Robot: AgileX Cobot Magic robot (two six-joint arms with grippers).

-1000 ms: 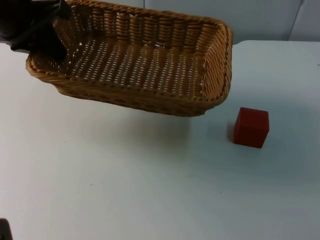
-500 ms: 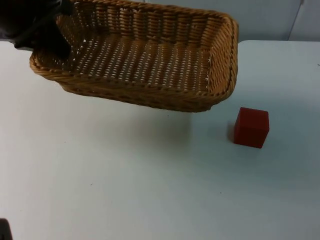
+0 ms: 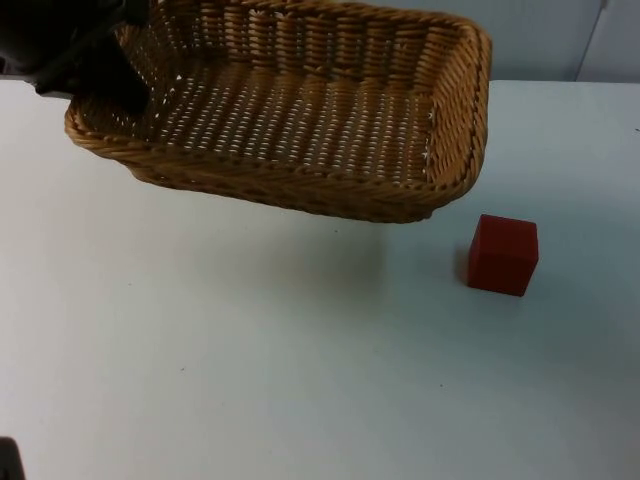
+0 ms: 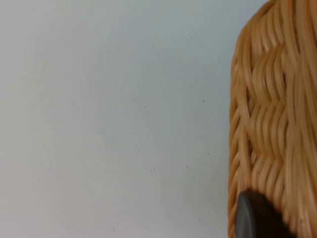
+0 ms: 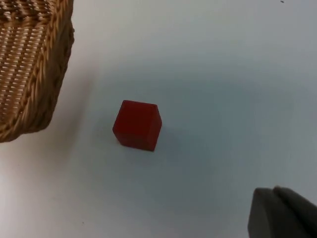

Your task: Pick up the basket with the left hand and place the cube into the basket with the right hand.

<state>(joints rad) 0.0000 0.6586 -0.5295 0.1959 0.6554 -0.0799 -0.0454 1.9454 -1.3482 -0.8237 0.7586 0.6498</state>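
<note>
A woven wicker basket [image 3: 300, 110] hangs tilted above the table at the back left, its shadow on the white top beneath it. My left gripper [image 3: 98, 82] is shut on the basket's left rim; in the left wrist view a black fingertip [image 4: 251, 218] presses against the wicker wall [image 4: 272, 119]. A red cube [image 3: 503, 254] rests on the table, just right of and below the basket's near right corner. The right wrist view looks down on the cube [image 5: 137, 125] with the basket's corner [image 5: 29, 69] beside it. My right gripper [image 5: 280, 215] hovers above the table, well apart from the cube.
The white table top [image 3: 300, 380] stretches wide and bare in front of the basket and cube. The grey partition wall [image 3: 560, 40] closes the back. A small dark object [image 3: 8, 458] sits at the table's near left corner.
The basket, held by my left gripper, has risen and shifted to the right, towards the cube. The cube has stayed in place.
</note>
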